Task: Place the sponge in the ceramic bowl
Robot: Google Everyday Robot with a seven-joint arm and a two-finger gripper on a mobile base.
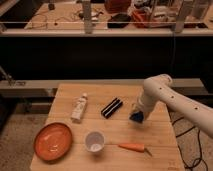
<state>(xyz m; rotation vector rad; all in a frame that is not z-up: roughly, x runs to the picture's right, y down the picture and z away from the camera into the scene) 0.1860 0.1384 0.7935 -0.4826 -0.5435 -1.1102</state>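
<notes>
The sponge (136, 118), a small dark-blue block, is over the right part of the wooden table, right at the tip of my gripper (138, 113). The white arm comes down onto it from the upper right and hides part of it. Whether the sponge rests on the table or hangs just above it cannot be told. The ceramic bowl (52, 141), orange and shallow, sits at the table's front left corner, far from the gripper.
A black ridged bar (112, 107) lies just left of the sponge. A white tube (79, 107) lies further left. A white cup (94, 141) and a carrot (132, 147) sit near the front edge, between sponge and bowl. A cluttered bench runs behind the table.
</notes>
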